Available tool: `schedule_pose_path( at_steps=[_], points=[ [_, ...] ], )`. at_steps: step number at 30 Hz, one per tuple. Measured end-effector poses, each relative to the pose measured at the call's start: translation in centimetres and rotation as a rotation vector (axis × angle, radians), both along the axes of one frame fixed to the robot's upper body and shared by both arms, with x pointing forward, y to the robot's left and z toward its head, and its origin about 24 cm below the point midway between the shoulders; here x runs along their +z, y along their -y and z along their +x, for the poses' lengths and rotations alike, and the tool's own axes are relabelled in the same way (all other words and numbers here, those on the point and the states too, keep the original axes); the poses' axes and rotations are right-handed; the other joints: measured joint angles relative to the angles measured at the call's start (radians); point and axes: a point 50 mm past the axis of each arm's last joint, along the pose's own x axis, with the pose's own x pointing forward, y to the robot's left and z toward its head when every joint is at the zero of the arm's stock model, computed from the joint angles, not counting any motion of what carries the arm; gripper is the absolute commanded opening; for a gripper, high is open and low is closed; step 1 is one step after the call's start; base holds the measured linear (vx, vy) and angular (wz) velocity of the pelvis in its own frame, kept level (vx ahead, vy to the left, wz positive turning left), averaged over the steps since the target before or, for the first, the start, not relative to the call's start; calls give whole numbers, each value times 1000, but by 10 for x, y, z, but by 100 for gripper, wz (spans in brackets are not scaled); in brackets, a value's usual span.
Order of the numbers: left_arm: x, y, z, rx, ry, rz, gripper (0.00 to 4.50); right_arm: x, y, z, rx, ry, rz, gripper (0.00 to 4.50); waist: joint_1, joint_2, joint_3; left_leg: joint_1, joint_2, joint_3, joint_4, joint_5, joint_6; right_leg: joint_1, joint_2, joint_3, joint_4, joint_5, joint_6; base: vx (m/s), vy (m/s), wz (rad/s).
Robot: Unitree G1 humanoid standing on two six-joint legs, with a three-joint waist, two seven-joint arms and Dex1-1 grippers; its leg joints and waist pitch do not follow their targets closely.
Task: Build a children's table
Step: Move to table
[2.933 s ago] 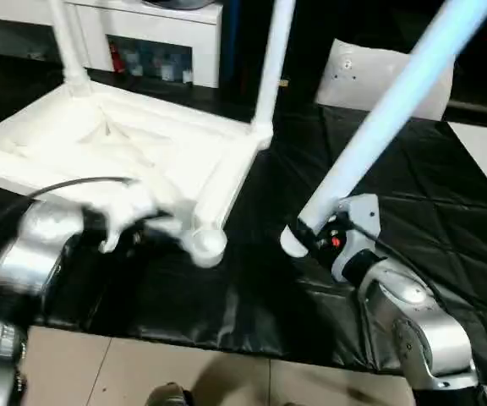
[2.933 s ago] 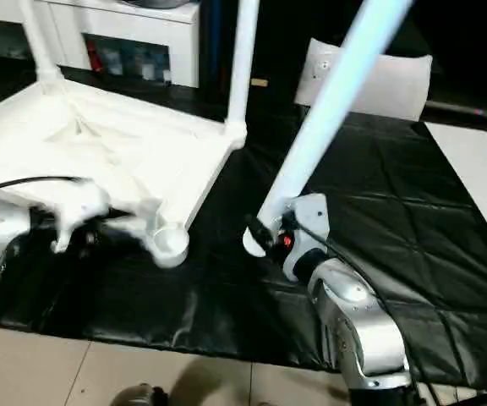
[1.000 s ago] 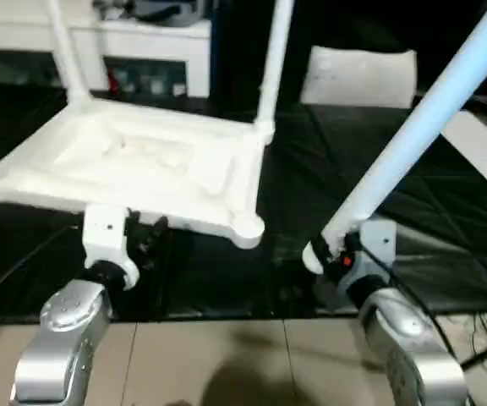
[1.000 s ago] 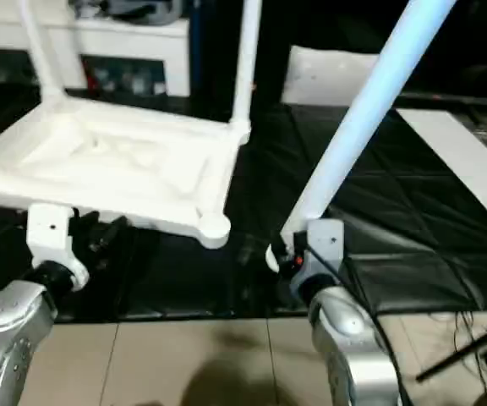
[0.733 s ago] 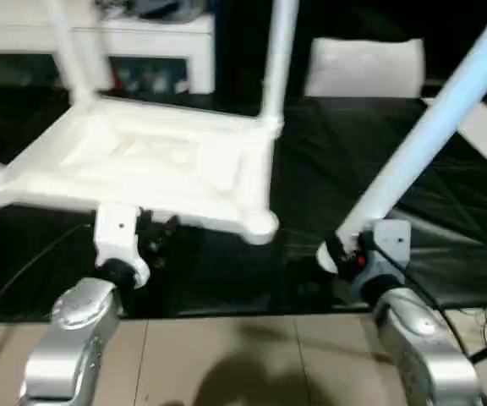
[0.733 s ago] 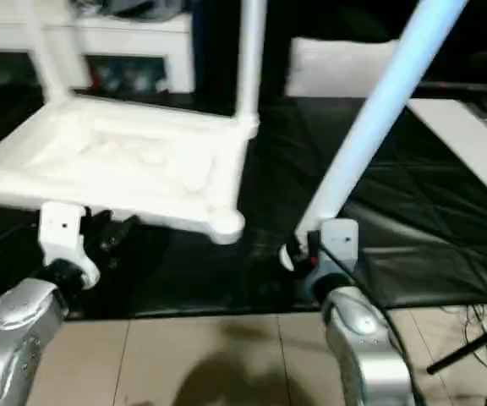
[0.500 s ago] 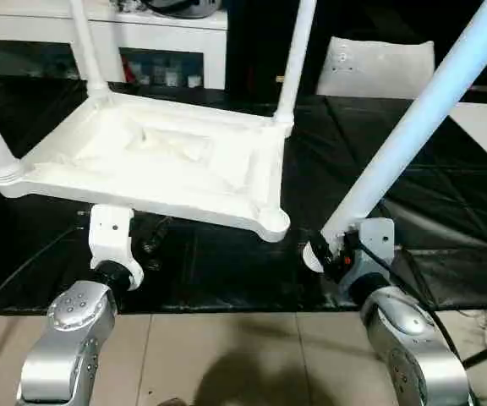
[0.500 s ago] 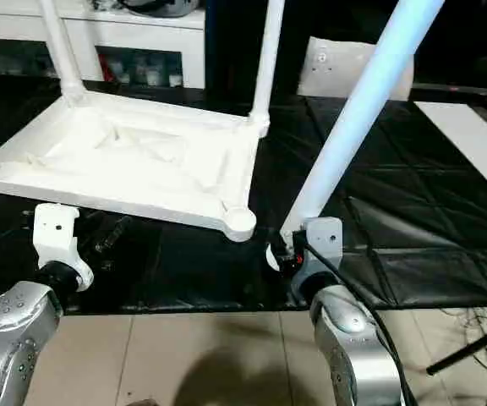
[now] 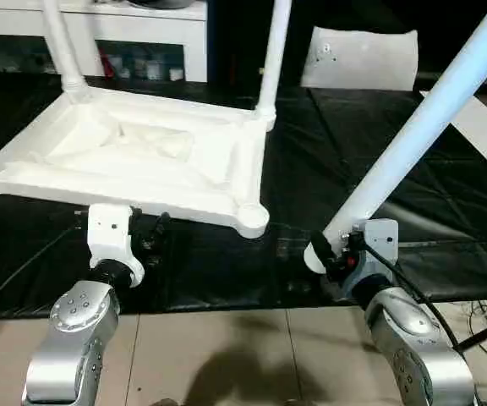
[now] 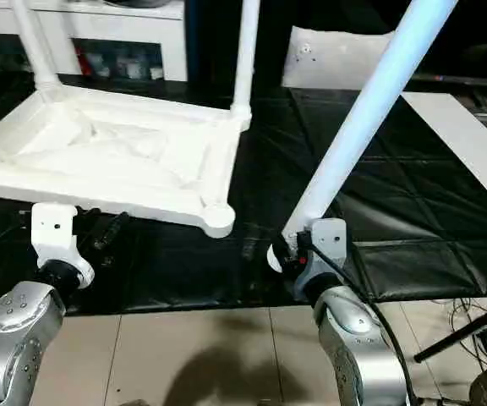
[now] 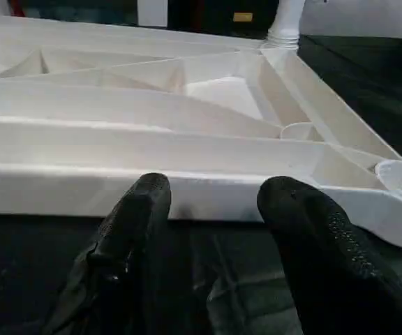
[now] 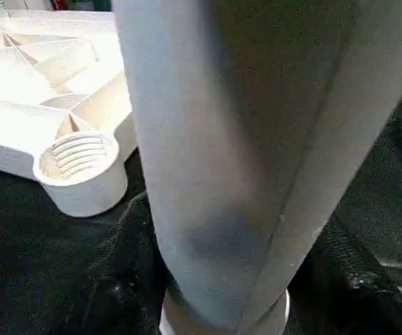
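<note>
One leg (image 9: 421,127) sits clamped in your right gripper (image 9: 332,254) (left gripper (image 11: 215,230) open, empty), so align it squarely over the threaded corner socket (image 12: 79,155).

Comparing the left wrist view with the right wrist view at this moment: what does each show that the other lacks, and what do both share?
Left wrist view alone: the left gripper, its black fingers open and apart just short of the tabletop's near edge, and a fitted leg at the far corner.

Right wrist view alone: the loose leg clamped in the right gripper, and threads inside the empty corner socket.

Both: the ribbed underside and the black mat.
</note>
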Motion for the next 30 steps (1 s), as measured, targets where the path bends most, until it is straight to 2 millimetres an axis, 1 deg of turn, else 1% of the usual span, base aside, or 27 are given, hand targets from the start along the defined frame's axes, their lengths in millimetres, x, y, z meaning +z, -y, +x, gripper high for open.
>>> schedule_pose_path(
  at_steps=[2, 4, 5, 6, 7, 9, 10, 11, 12, 13, 14, 15, 16, 17, 18, 19, 20, 21, 22, 23, 24, 25, 26, 27, 28, 29, 30],
  points=[
    [0, 0, 0, -2, 1, 1, 249, 0, 0, 0, 6, 0, 1, 190, 0, 1, 1, 14, 8, 8, -9, -1, -1, 17, 4, -3, -14, -2, -3, 57, -24, 2],
    [0, 0, 0, -6, 2, 11, 249, 0, 1, -1, 38, 0, -20, 190, 0, 2, 1, 30, 18, 17, -15, -5, -6, 38, 10, -5, -30, -5, -6, 75, -9, 0],
    [1, 0, 0, -6, 4, 15, 249, 1, 1, -1, 46, 1, -28, 190, 1, 1, 0, 33, 19, 17, -15, -9, -7, 42, 12, -5, -32, -7, -7, 86, 2, 0],
    [1, 0, 0, -6, 4, 16, 249, 1, 1, -1, 51, 3, -36, 190, 5, -1, -1, 25, 18, 15, -14, -12, -6, 47, 10, -9, -34, -9, -9, 69, 8, 15],
    [1, 3, 2, -19, 7, 13, 249, -1, 4, -3, 52, -4, -56, 190, 0, 9, -2, 14, 17, -3, -10, -12, 2, 65, 8, -39, -56, -13, -3, 69, 8, 15],
    [3, 4, 2, -28, 15, 11, 249, -1, 5, -3, 54, -5, -66, 190, 2, 14, -2, 6, 13, -23, -7, -14, 24, 92, -1, -81, -83, -15, 1, 110, 25, 54],
    [2, 4, 2, -27, 13, 14, 249, -1, 4, -3, 56, -1, -60, 190, 7, 16, -2, 5, 3, -39, -7, -18, 31, 110, -6, -101, -94, -18, 0, 135, 32, 62],
    [2, 3, 2, -27, 12, 18, 249, 0, 2, -3, 61, 2, -45, 190, 9, 21, -3, 12, -1, -52, -5, -24, 40, 118, -6, -113, -99, -24, -2, 201, 19, 62],
    [1, 0, 1, -22, 7, 24, 249, 1, -2, -2, 67, 9, -18, 190, 15, 18, -2, 20, -2, -51, -8, -29, 34, 119, -5, -107, -90, -37, -23, 222, -21, 28],
    [-1, -6, -1, -3, -3, 33, 249, 4, -6, -3, 70, 20, 13, 190, 14, 13, -3, 37, -12, -56, -7, -39, 27, 94, -3, -84, -15, -66, -76, 222, -21, 28],
    [-1, -10, -1, 2, -9, 45, 249, 5, -8, -4, 76, 23, 27, 190, 4, 11, -3, 49, -20, -57, -3, -46, 31, 67, -3, -67, 51, -76, -77, 176, -46, 4],
    [0, -9, 0, -5, -4, 45, 249, 5, -7, -4, 76, 24, 31, 190, -3, 6, -5, 62, -27, -52, -1, -55, 42, 36, 4, -51, 97, -80, -66, 136, -51, 5],
    [2, -7, 1, -22, 9, 43, 249, 6, -5, -5, 74, 28, 24, 190, -8, -7, -10, 77, -39, -41, -2, -64, 47, -4, 7, -27, 103, -80, -58, 136, -51, 5],
    [5, -5, 3, -36, 23, 42, 249, 7, -4, -5, 72, 34, 18, 190, -7, -30, -12, 86, -57, -30, 2, -73, 41, -10, 1, 2, 49, -60, -47, 84, -53, 3],
    [5, -1, 3, -51, 29, 30, 249, 7, 0, -5, 62, 36, 6, 190, -5, -41, -13, 92, -60, -24, 12, -85, 43, -3, 1, 12, 67, -48, -29, 83, -92, 3],
    [2, 10, 2, -100, 19, 15, 249, 5, 5, -6, 42, 32, -6, 190, 9, -24, -7, 86, -52, -28, 65, -105, 114, 20, 15, 16, 53, -55, -40, 83, -92, 3],
    [1, 15, 2, -127, 14, 11, 249, 3, 9, -7, 29, 26, -18, 190, 18, -18, -3, 64, -52, -32, 113, -106, 120, 35, 20, 17, 41, -54, -42, 105, -87, -10],
    [1, 15, 2, -135, 14, 10, 249, 2, 12, -8, 18, 22, -28, 190, 24, -17, -2, 42, -53, -33, 139, -100, 109, 48, 23, 18, 30, -53, -44, 86, -39, -15],
    [1, 14, 2, -137, 17, 16, 249, 3, 12, -8, 15, 28, -27, 190, 29, -9, 1, 21, -46, -36, 122, -88, 89, 66, 32, 14, 21, -53, -52, 86, -39, -15],
    [2, 13, 2, -144, 22, 16, 247, 5, 12, -8, 12, 42, -26, 190, 30, 8, 3, 12, -33, -35, 79, -74, 77, 77, 40, -1, 19, -59, -55, 73, -6, -8],
    [3, 14, 2, -159, 28, 16, 246, 7, 13, -8, 3, 60, -22, 190, 29, 33, 2, 6, -14, -33, 32, -45, 54, 87, 58, -16, 19, -65, -54, 89, 66, -6],
    [3, 12, 1, -173, 26, 12, 265, 6, 12, -8, -8, 61, -7, 190, 25, 46, 7, 13, 6, -38, 34, -3, 12, 95, 70, -17, 22, -73, -51, 89, 66, -6],
    [4, 10, 1, -184, 25, 7, 265, 5, 8, -8, -1, 61, 7, 190, 19, 42, 3, 13, 2, -39, 33, -5, 14, 89, 66, -18, 22, -77, -54, 128, 92, 2],
    [5, 11, 0, -213, 28, -15, 277, 7, 7, -8, 4, 69, 12, 190, 20, 34, 1, 7, -1, -37, 33, -5, 22, 81, 63, -17, 24, -77, -60, 122, 70, 3],
    [5, 11, 0, -238, 29, -29, 277, 8, 7, -7, 3, 77, 13, 190, 20, 29, -1, 1, -4, -36, 37, -5, 24, 74, 60, -14, 27, -75, -60, 122, 70, 3],
    [8, 12, 2, -279, 31, -34, 285, 10, 9, -7, -7, 86, 10, 190, 21, 22, -7, -8, -8, -34, 44, -2, 24, 61, 57, -6, 38, -66, -42, 67, 63, -4],
    [10, 14, 4, -303, 39, -35, 285, 10, 11, -7, -14, 90, 5, 190, 20, 22, -7, -12, -12, -33, 45, -2, 25, 56, 54, -2, 41, -68, -38, 0, 0, 0]
  ],
)
